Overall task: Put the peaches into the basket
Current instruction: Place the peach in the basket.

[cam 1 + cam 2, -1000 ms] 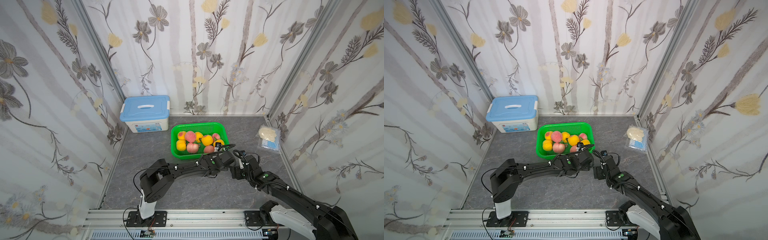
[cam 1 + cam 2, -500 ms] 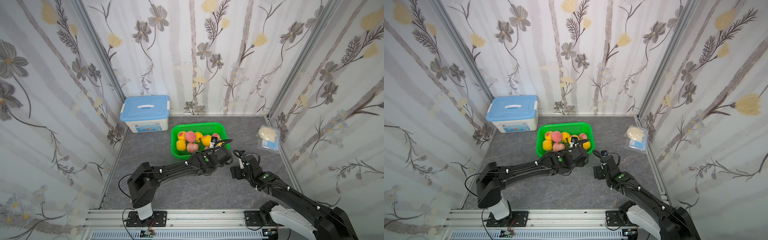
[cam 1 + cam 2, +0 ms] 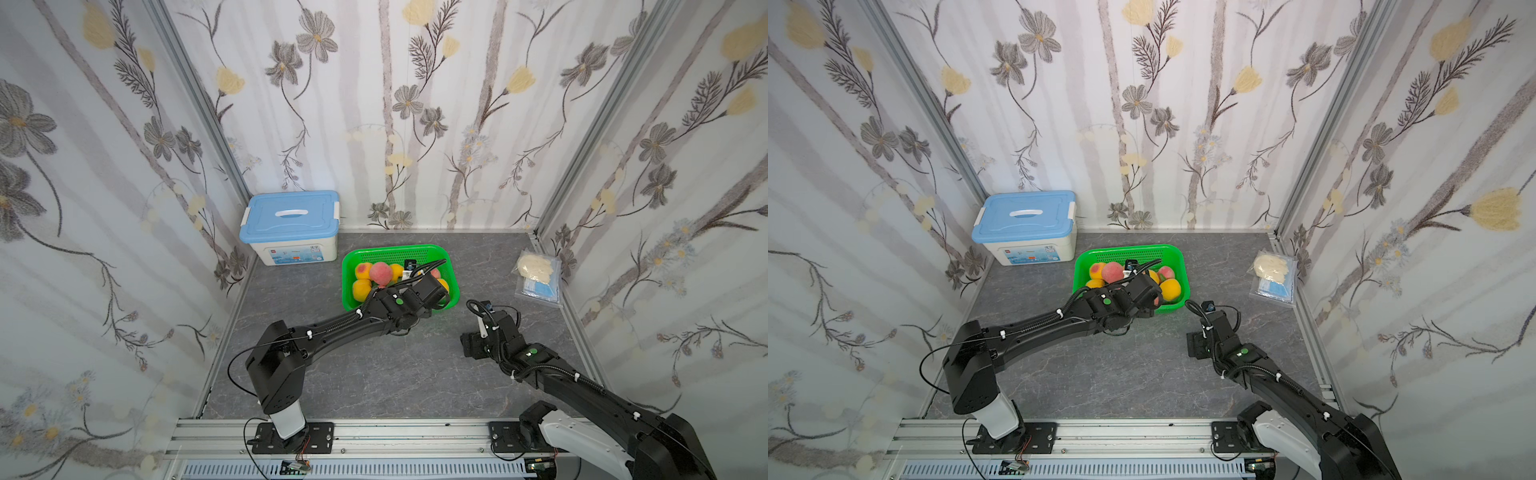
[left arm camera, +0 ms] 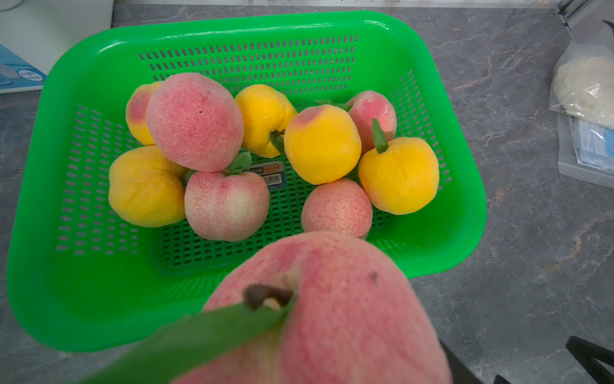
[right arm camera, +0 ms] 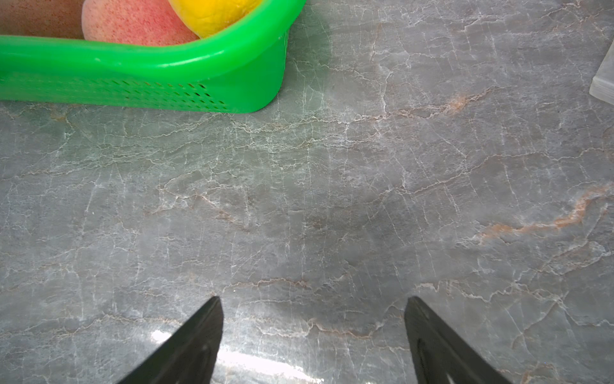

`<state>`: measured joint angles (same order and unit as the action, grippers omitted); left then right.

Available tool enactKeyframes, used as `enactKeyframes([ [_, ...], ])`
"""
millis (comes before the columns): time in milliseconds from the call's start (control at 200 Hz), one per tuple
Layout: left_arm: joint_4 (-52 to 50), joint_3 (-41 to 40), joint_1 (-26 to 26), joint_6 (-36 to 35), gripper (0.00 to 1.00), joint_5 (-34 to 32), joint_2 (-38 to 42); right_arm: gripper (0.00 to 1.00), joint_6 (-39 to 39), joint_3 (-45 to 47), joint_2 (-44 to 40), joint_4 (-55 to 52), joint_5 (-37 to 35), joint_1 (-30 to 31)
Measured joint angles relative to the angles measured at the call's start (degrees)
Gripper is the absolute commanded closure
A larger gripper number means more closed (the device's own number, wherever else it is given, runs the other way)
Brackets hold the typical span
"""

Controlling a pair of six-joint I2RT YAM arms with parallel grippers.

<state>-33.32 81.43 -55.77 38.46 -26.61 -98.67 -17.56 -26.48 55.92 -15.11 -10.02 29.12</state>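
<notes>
The green basket (image 3: 395,250) stands at the middle back of the table and holds several pink and yellow peaches (image 4: 196,123). My left gripper (image 3: 1152,297) hangs over the basket's near rim, shut on a pink peach (image 4: 349,316) with a green leaf. That fruit fills the lower part of the left wrist view and hides the jaws. The right gripper (image 5: 314,299) is open and empty, low over bare table just off the basket's near right corner (image 5: 252,66). My right arm (image 3: 536,357) reaches in from the front right.
A white storage box with a blue lid (image 3: 291,226) sits at the back left, close to the basket. A clear bag of white and blue items (image 3: 538,276) lies by the right wall. Flowered walls close in three sides.
My left gripper has carried the pink peach from beside the right gripper back and leftward, over the basket's near rim. The right gripper has stayed open and almost still.
</notes>
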Motion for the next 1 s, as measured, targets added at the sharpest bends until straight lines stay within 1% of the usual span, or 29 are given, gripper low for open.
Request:
enactKeyframes([
  [150, -1.6, 0.9, 2.4, -0.5, 0.26, 2.0, -2.4, 0.14, 0.0, 0.0, 0.0, 0.0, 0.0, 0.0],
  [240, -2.5, 1.4, 3.6, -0.6, 0.24, 3.3, -3.2, 0.14, 0.0, 0.0, 0.0, 0.0, 0.0, 0.0],
  [495, -3.2, 3.9, 6.3, -0.7, 0.23, 6.4, -5.1, 0.14, 0.0, 0.0, 0.0, 0.0, 0.0, 0.0],
  [679, -4.6, 6.7, 7.4, -1.0, 0.23, 8.4, -8.5, 0.14, 0.0, 0.0, 0.0, 0.0, 0.0, 0.0],
  [769, -5.0, 7.4, 7.8, -1.1, 0.21, 9.5, -9.9, 0.14, 0.0, 0.0, 0.0, 0.0, 0.0, 0.0],
  [999, -5.9, 8.6, 8.6, -1.2, 0.19, 10.4, -12.3, 0.14, 0.0, 0.0, 0.0, 0.0, 0.0, 0.0],
])
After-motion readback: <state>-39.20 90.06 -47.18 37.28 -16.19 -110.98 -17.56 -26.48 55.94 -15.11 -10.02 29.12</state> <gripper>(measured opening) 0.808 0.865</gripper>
